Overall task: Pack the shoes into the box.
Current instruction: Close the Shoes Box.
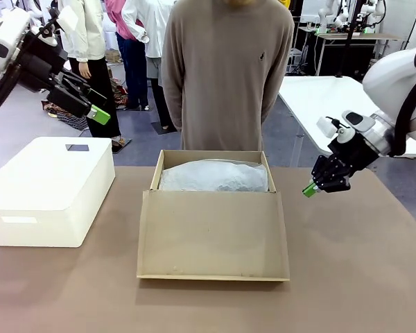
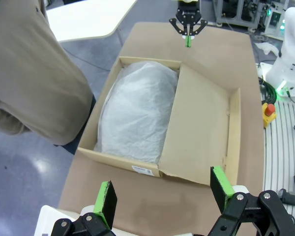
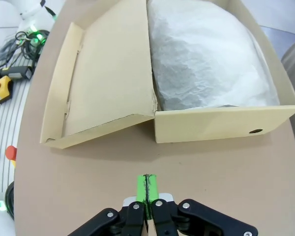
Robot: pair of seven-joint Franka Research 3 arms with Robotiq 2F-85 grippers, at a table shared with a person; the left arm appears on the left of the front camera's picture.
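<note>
- Front view: the brown cardboard shoebox [image 1: 156, 172] stands open at mid-table. Crumpled white tissue paper [image 1: 213, 177] is mounded inside, and the attached flap lid [image 1: 213, 236] lies flat towards the robot.
  - A large white rectangular box [image 1: 48, 187] sits to its left, and a person [image 1: 225, 69] stands behind.
  - The left gripper [image 1: 93, 103] hangs high with its jaws spread and empty. The right gripper [image 1: 310, 189] hovers just beside the shoebox's right wall, pinched shut on nothing.
- Left wrist view: the left gripper [image 2: 163, 191] gapes wide above the brown table [image 2: 137, 211]. From this height the paper [image 2: 137, 113] bulges the whole length of the shoebox [image 2: 118, 160].
  - Whether the shoes lie beneath it cannot be told.
  - A white label [image 2: 141, 170] marks the near end wall, which the front view hides.
- Right wrist view: the right gripper [image 3: 147, 189] has its green pads pressed together. It faces the opposite end wall [image 3: 221, 125], which has a small round hole [image 3: 255, 132].
- Judgement: packing looks nearly done, with closing left. That calls for a finger under the lid's free edge [image 3: 54, 142], then a swing over the paper.
</note>
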